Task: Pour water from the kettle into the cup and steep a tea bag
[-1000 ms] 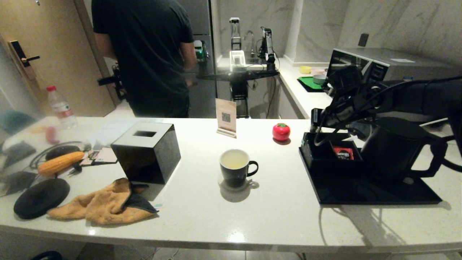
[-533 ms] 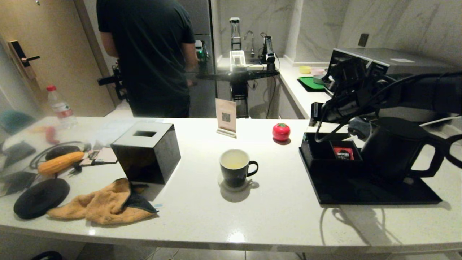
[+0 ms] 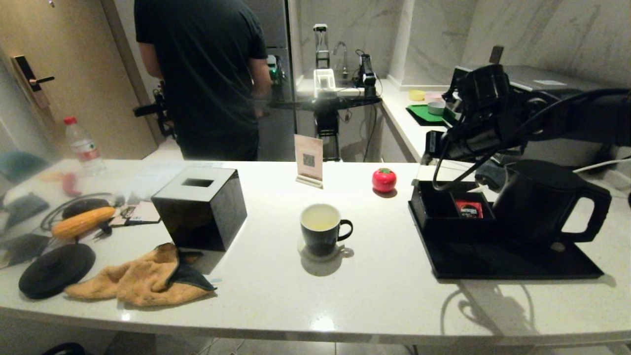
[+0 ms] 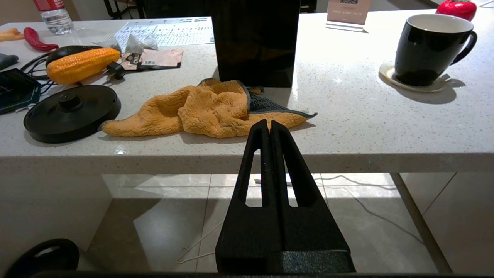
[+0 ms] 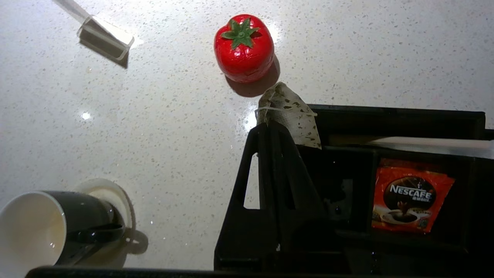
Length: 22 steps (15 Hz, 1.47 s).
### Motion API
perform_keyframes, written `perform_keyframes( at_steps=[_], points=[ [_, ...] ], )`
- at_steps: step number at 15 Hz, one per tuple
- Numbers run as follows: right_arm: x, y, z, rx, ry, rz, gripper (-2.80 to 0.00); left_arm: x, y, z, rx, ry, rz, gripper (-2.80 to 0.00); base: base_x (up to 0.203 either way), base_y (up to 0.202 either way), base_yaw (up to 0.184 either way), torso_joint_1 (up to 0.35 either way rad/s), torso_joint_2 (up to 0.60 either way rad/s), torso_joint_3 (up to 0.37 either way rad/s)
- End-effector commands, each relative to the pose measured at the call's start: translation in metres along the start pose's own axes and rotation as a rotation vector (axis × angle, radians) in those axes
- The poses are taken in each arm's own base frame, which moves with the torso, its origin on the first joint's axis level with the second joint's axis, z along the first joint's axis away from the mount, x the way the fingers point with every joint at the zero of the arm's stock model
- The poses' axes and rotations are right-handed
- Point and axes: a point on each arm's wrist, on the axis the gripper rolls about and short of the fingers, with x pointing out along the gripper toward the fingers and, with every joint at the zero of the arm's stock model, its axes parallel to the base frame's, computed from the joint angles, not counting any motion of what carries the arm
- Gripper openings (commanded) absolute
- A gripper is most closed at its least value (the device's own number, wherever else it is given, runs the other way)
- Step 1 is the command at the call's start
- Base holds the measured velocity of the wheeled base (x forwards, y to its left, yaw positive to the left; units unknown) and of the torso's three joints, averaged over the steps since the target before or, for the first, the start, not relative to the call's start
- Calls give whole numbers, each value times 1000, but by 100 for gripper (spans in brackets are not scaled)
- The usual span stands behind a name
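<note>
Head view: right gripper (image 3: 428, 148) has risen over the last second from the compartment box (image 3: 443, 209) at the tray's (image 3: 512, 264) far-left corner and now hangs above it. The kettle (image 3: 540, 202) stands on the tray just to the gripper's right and below, not held. The cup (image 3: 321, 228) sits well to the gripper's left and nearer the robot, on its coaster, holding pale water (image 3: 320, 219). So pouring looks finished, and the rise reads as the tea bag pick coming clear of the box.

Left wrist view: left gripper (image 4: 269, 125) parked below the counter edge, fingers pressed together on nothing. An orange cloth (image 4: 204, 110) lies on the counter just beyond the tips; the cup is further off to one side.

Right wrist view: fingers closed, pinching the tea bag (image 5: 291, 116) at its top corner; the bag juts past the fingertips. Below the gripper are the box rim and a red sachet (image 5: 411, 200) in its compartment. A red tomato (image 5: 244, 47) rests on the counter just past the bag. The cup lies well apart from the gripper.

Judgement: the next step is carrying the bag across to the cup and lowering it. The grip is shallow, so the bag could slip.
</note>
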Motion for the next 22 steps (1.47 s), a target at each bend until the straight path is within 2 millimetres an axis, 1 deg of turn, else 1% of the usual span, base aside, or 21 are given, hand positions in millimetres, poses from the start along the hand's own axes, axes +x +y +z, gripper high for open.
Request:
perform_keyframes(
  at_steps=[1, 3, 5, 6, 7, 12, 18, 20, 22],
  points=[
    [-16, 4, 4, -3, -20, 13, -280, 0, 0, 0, 0, 1, 1, -280, 0, 0, 0, 0, 0, 0],
    [-23, 9, 6, -7, -60, 26, -280, 0, 0, 0, 0, 1, 1, -280, 0, 0, 0, 0, 0, 0],
    [-28, 17, 4, -14, -117, 29, -280, 0, 0, 0, 0, 1, 1, -280, 0, 0, 0, 0, 0, 0],
    [-33, 21, 3, -19, -138, 35, -280, 0, 0, 0, 0, 1, 1, -280, 0, 0, 0, 0, 0, 0],
    [-41, 27, 3, -26, -159, 49, -280, 0, 0, 0, 0, 1, 1, -280, 0, 0, 0, 0, 0, 0],
    [-73, 61, -4, -62, -197, 105, -280, 0, 0, 0, 0, 1, 1, -280, 0, 0, 0, 0, 0, 0],
    [-105, 107, -17, -106, -234, 146, -280, 0, 0, 0, 0, 1, 1, -280, 0, 0, 0, 0, 0, 0],
    [-113, 117, -21, -113, -248, 144, -280, 0, 0, 0, 0, 1, 1, -280, 0, 0, 0, 0, 0, 0],
    [-123, 126, -22, -118, -263, 179, -280, 0, 0, 0, 0, 1, 1, -280, 0, 0, 0, 0, 0, 0]
  ],
)
